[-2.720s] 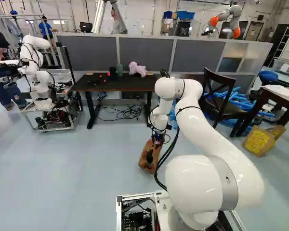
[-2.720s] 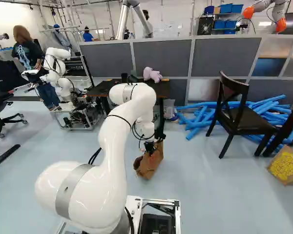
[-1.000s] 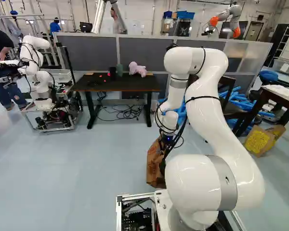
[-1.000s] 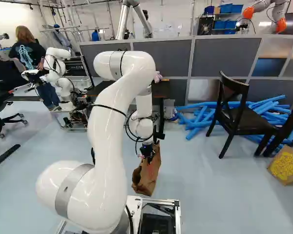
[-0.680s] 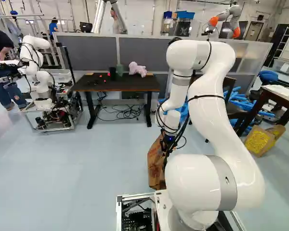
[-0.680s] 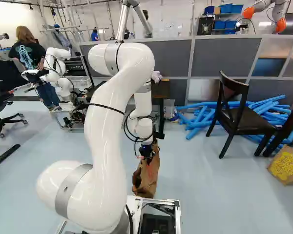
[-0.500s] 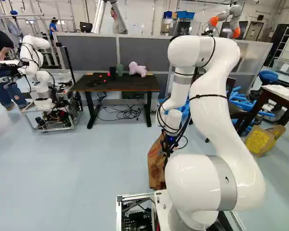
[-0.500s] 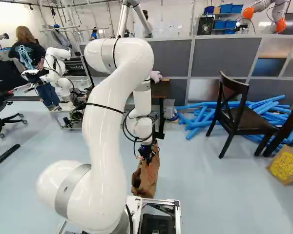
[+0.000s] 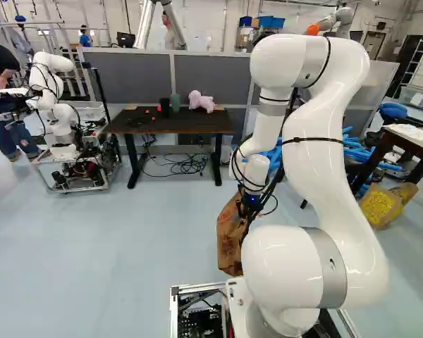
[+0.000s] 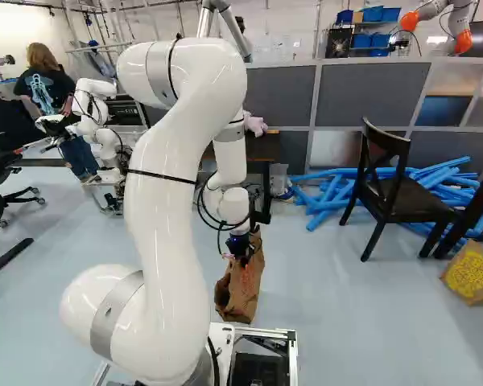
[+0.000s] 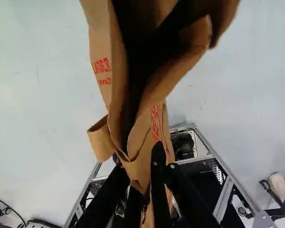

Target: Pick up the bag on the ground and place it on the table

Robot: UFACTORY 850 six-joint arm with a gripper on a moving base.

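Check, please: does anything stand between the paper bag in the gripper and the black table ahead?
In the left base view, nothing visible stands between the paper bag and the black table. The bag is below the table's top, so it probably needs lifting first. A pink plush toy sits on top.

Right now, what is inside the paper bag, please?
Inside the paper bag, the wrist view shows brown walls and dark shadow. The bottom is hidden, so I cannot tell the contents.

The floor [image 9: 155, 225] offers passage toward the bench [image 9: 197, 124] between another robot [image 9: 60, 116] and the arm [image 9: 314, 162]; plush toy [image 9: 201, 101], black container [image 9: 165, 108] and green container [image 9: 175, 103] obstruct its far side, before a partition [image 9: 211, 74].
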